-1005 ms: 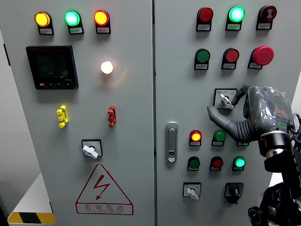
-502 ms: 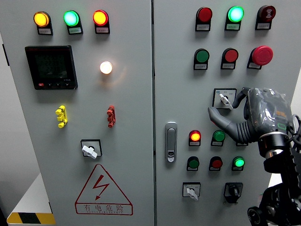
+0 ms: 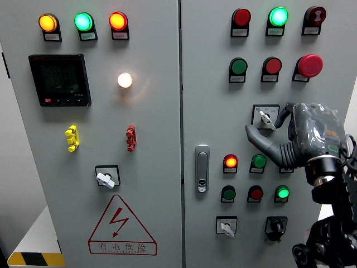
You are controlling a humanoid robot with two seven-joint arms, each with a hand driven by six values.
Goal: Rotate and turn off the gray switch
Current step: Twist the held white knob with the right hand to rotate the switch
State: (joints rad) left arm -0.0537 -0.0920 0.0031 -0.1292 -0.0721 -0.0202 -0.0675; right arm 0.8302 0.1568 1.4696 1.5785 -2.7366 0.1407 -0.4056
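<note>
**On the right cabinet door: gray switch, turn pending**

Head view: my right hand (image 3: 293, 134) is hovering just beside the gray switch (image 3: 266, 118), thumb extended below it, fingers curling loosely, gripping nothing. The switch is sitting mid-panel, above the red lamp (image 3: 230, 162). Grasp and rotation are, I judge, both remaining. Left hand is not showing.
</note>
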